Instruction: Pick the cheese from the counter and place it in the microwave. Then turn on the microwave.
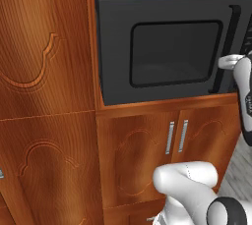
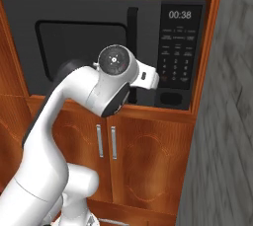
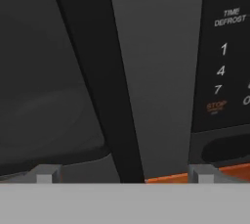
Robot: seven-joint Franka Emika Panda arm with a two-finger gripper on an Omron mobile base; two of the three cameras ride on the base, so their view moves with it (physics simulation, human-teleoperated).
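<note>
The black microwave (image 1: 172, 52) sits built into wooden cabinetry with its door shut. My gripper (image 3: 124, 174) is open, still short of the door's front, and the vertical black bar handle (image 3: 97, 71) runs ahead of its two fingertips (image 3: 46, 174). In the left base view my gripper (image 1: 224, 63) is in front of the lower part of the handle (image 1: 225, 37). The button panel (image 2: 179, 47) with its display reading 00:38 lies just right of the handle (image 2: 132, 27). Through the dark glass window (image 1: 172, 54) I make out no cheese. The cheese and the counter are out of view.
Brown cabinet doors with silver bar handles (image 1: 176, 136) stand below the microwave. A tall wooden panel (image 1: 44, 96) rises to its left. A grey wall (image 2: 222, 121) closes the right side. My own arm (image 2: 74, 106) crosses in front of the lower door.
</note>
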